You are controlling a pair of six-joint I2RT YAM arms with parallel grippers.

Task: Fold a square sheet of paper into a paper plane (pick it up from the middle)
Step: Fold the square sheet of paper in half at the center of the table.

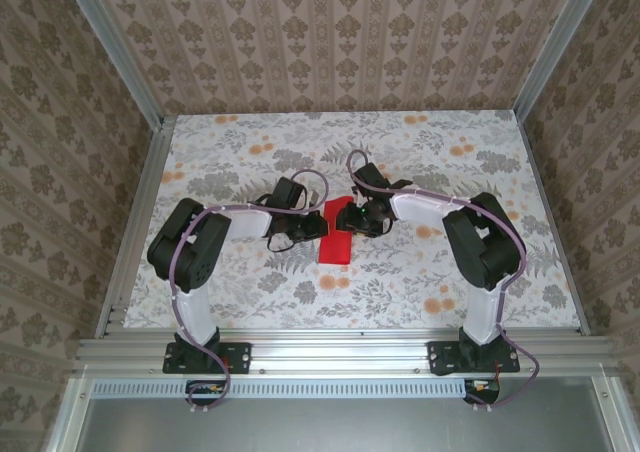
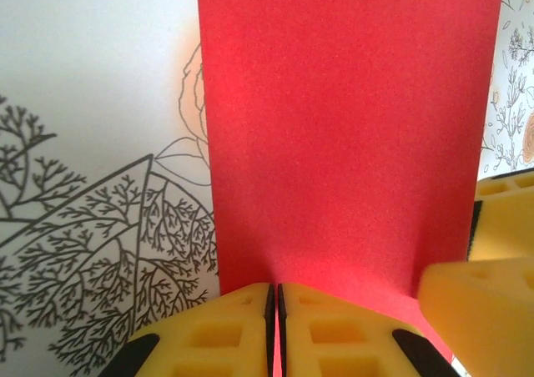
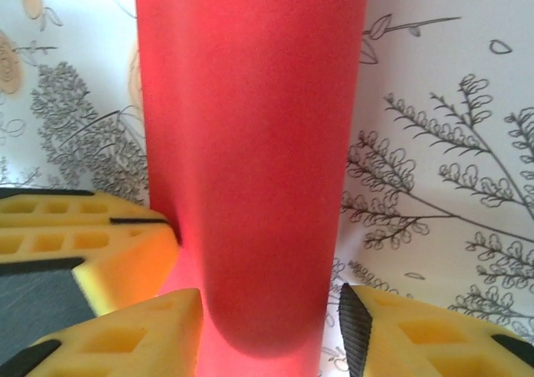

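Closest to us from above stand the bases of the left arm [image 1: 190, 257] and the right arm [image 1: 487, 252], both bent inward toward the sheet of paper [image 1: 335, 242], which we take as our landmark. Beneath the sheet spreads the floral table [image 1: 430, 297], the largest thing we see. The sheet lies flat near the table's middle as a bright red strip (longer than it is wide, so it looks doubled over).

At the sheet's left edge sits the left gripper [image 2: 274, 294]. Its yellow pads [image 2: 219, 337] are pressed together with only a hairline seam between them. Red shows in that seam, so we read them as pressing down on top of the sheet.

At the sheet's far right end sits the right gripper [image 3: 269, 298]. Its fingers [image 3: 421, 337] stand apart on either side of a rolled-over curl of the sheet, released, with one finger just clear of the paper.
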